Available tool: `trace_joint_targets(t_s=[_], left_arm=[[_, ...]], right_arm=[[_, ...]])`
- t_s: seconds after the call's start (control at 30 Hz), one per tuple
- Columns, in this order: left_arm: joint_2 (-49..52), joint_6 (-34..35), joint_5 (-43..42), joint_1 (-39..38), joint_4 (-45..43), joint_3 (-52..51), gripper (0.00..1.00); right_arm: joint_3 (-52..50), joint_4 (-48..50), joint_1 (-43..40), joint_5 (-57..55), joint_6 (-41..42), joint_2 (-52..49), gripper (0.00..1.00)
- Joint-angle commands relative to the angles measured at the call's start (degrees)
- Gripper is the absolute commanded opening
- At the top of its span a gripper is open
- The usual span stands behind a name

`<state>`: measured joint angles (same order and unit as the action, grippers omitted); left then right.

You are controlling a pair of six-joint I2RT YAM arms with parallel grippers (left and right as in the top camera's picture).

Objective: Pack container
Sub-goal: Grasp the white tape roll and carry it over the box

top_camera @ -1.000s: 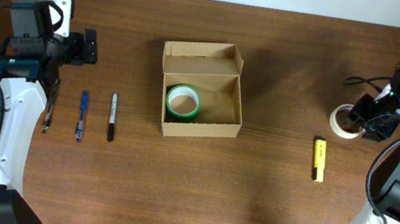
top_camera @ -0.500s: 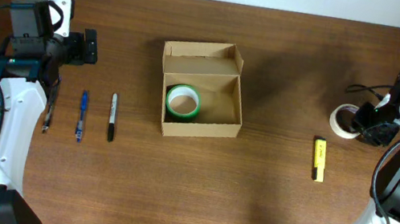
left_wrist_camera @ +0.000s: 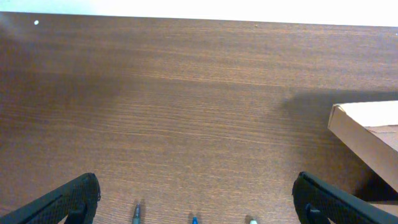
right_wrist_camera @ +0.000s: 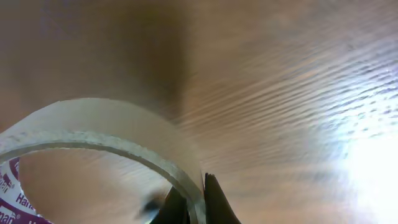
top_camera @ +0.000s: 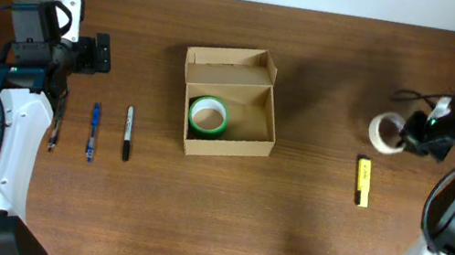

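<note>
Jaws of right gripper (top_camera: 408,137) clamp the wall of tape roll (top_camera: 384,132), seemingly almost together; left gripper (top_camera: 103,53) gapes wide, holding nothing. Open box (top_camera: 226,149) lies well apart, between both.

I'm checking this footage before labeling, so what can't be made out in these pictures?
- Right wrist: the white tape roll is blurred, its purple print cut off by the left edge.
- Left wrist: the pens show only tips at the bottom edge; the box is cut off at right.
- Overhead: lettering on the yellow marker is too small.
</note>
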<state>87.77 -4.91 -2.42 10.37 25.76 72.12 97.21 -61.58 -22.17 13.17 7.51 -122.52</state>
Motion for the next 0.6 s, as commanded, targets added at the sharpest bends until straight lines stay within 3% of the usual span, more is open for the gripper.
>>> trace_joint_targets(t_s=[0.0,0.27,0.47,0.57], left_arm=[[0.4,0.5,-0.6,0.3,0.0,1.2,0.99],[0.4,0.5,-0.6,0.3,0.0,1.2,0.99],[0.4,0.5,-0.6,0.3,0.0,1.2,0.99],[0.4,0.5,-0.6,0.3,0.0,1.2,0.99]], right_arm=[[7.8,-2.3,5.0,7.9,-6.1,12.8,0.04],[20.6,-2.8,27.9,3.5,-18.7,28.8,0.04],[21.0,-3.6,45.4,-9.9,-22.4,26.8,0.04],[21.0,-4.0,49.2,-11.1,-23.8,22.2,0.04]])
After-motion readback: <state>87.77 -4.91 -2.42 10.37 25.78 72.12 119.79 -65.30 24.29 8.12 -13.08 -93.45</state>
